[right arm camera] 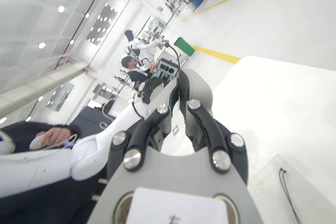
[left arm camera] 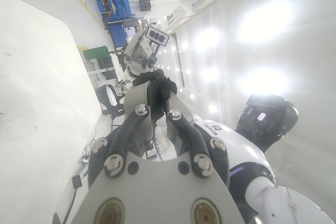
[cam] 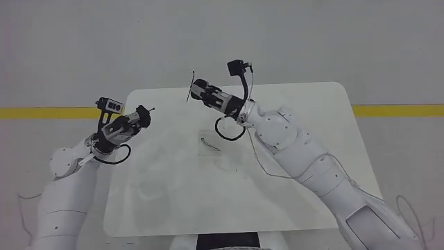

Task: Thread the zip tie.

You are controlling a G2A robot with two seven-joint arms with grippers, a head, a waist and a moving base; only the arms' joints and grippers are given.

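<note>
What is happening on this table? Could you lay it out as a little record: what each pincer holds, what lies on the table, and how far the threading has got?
Left pincer: shut on a small black piece, possibly a zip tie end; raised over the table's left edge
Right pincer: shut on a thin black zip tie, over the table's far edge
Table: white, with a clear tray near its middle
Tray contents: spare ties, black
Threading: not done; the two pincers are apart

Zip tie (cam: 191, 83) at the right claw (cam: 196, 89): a thin line, its head thicker than its tail.
</note>
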